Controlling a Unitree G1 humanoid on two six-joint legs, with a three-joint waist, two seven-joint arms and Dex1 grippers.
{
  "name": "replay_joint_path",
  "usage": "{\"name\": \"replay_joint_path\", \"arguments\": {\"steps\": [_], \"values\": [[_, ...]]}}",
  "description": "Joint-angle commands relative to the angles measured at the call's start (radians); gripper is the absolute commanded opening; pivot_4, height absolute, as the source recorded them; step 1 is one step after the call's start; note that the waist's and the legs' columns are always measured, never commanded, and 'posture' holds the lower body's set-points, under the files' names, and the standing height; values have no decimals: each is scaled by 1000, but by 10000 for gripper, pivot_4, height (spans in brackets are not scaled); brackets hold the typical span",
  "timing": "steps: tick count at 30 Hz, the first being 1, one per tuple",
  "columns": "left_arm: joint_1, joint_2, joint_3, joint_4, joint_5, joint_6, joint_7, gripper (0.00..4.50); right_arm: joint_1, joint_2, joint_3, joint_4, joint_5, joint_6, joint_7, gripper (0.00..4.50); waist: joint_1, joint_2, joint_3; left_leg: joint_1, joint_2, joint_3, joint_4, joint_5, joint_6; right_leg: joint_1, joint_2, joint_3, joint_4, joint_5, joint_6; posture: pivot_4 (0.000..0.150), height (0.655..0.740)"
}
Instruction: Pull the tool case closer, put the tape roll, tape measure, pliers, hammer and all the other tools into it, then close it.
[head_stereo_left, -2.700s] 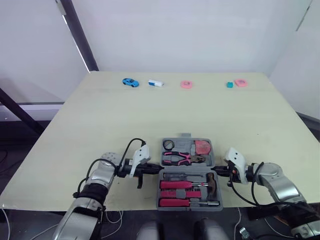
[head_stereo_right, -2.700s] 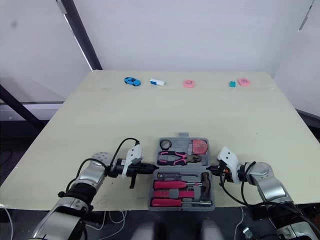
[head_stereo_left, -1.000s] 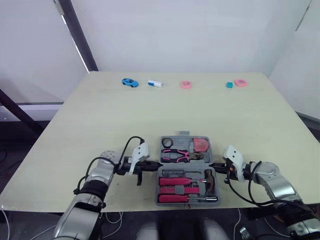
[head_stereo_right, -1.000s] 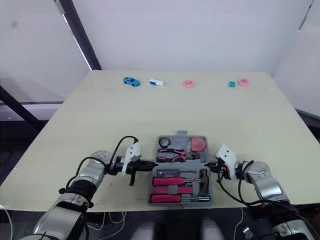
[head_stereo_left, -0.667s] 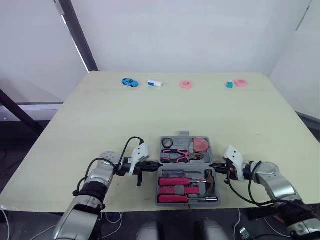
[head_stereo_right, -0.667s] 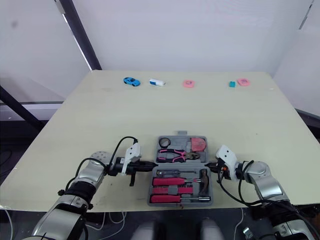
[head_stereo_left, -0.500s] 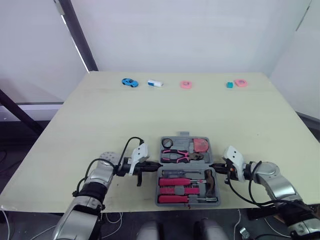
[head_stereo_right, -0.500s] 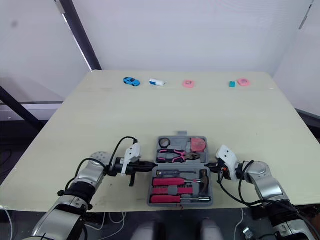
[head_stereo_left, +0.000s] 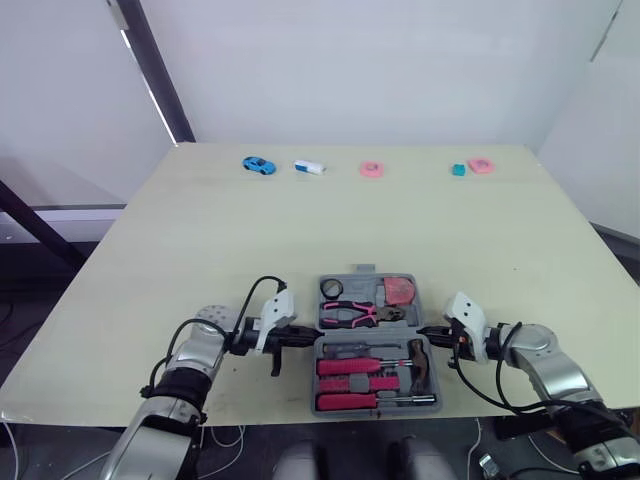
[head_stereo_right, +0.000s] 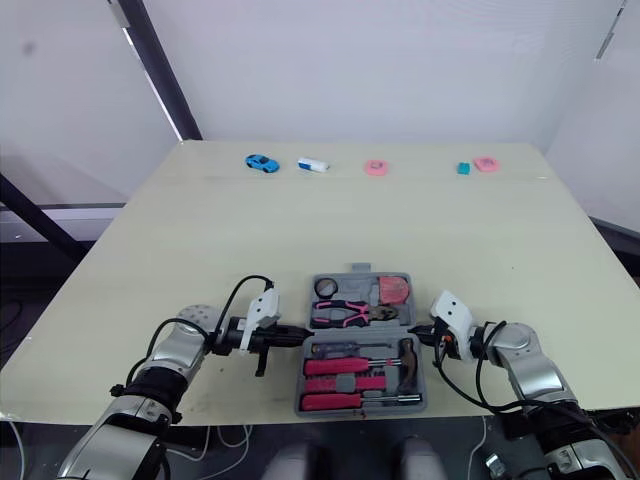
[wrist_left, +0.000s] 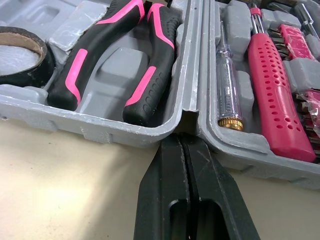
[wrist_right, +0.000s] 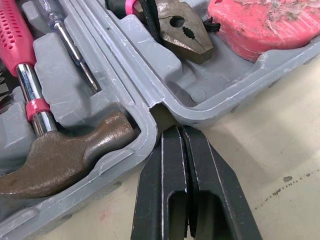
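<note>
Flanking one tool case (head_stereo_left: 362, 289): left hand (wrist_left: 185, 143) (right hand (wrist_right: 180, 133))

bright, even, diffuse light; only soft, faint shadows under the case (wrist_left: 100, 132), pale glare on the table (wrist_left: 60, 195).

No lettering, label, brand or number can be read on anything in these views.

Near table (head_stereo_left: 350, 220) edge: tool case (head_stereo_left: 364, 287) between left pincer (wrist_left: 181, 140), right pincer (wrist_right: 172, 131); pliers (head_stereo_left: 352, 315), hammer (head_stereo_left: 422, 362) inside.
</note>
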Motion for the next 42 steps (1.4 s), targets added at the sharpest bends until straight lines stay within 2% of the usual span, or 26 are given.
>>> {"name": "replay_joint_path", "arguments": {"steps": [1, 14, 21, 24, 28, 30, 31, 32, 37, 42], "values": [[9, -5, -14, -9, -1, -3, -5, 0, -7, 17, 19, -25, 10, -17, 4, 423, 0, 0, 0, 0, 0, 0, 0, 0, 0, 0, 0, 0, 0, 0, 0, 1500, 7400], [30, 36, 13, -43, -16, -2, 0, 0, 27, -16, -42, -48, 52, -10, 2, 423, 1, 0, 0, 0, 0, 0, -1, 0, 0, 0, 0, 0, 0, 0, 0, 1500, 7400], [90, 96, 111, -168, -125, 45, 24, 0, 70, -64, -148, -97, 170, 52, 28, 423, 3, 0, 0, 0, 0, 0, -2, 0, 0, 0, -1, 0, -1, 0, 0, 1500, 7400], [133, 108, 126, -309, -184, 101, 6, 0, 41, -63, -194, -107, 238, 125, 24, 8255, 5, 0, 0, 0, 0, -1, -2, 0, 0, 0, -2, 0, -1, 0, 0, 1500, 7400], [201, 125, 103, -539, -272, 238, -20, 0, -33, -72, -220, -101, 323, 311, 13, 27907, 3, 0, 0, 0, 0, -1, -2, 0, 0, 0, -2, 1, -1, 0, 0, 1500, 7400], [225, 133, 70, -618, -275, 284, -22, 0, -81, -69, -220, -82, 354, 383, 17, 36370, 4, 0, 0, 0, 0, -1, -2, 0, 0, 0, -2, 2, -1, 0, 0, 1500, 7400], [233, 135, 52, -647, -272, 302, -21, 0, -105, -66, -216, -72, 363, 412, 16, 42374, 4, 0, 0, 0, 0, -1, -3, 0, 0, 0, -1, 1, -1, 0, 0, 1500, 7400], [241, 131, 31, -675, -271, 323, -17, 0, -134, -60, -211, -54, 371, 450, 11, 44389, 3, 0, 1, 0, 0, -1, -3, 0, 0, 0, -1, 1, -1, 0, 0, 1500, 7400], [276, 149, -89, -765, -218, 378, -17, 0, -289, -42, -153, 95, 334, 524, 9, 44389, 2, 1, 1, 0, 0, 0, -3, 0, 0, -1, -1, 2, -1, 0, 0, 1500, 7400], [263, 144, -134, -714, -118, 320, 53, 0, -407, -20, -94, 258, 290, 533, 40, 44389, 6, 1, 1, -1, 0, 1, -3, 0, 0, -1, -1, 0, -2, 0, -1, 1500, 7400]]}}
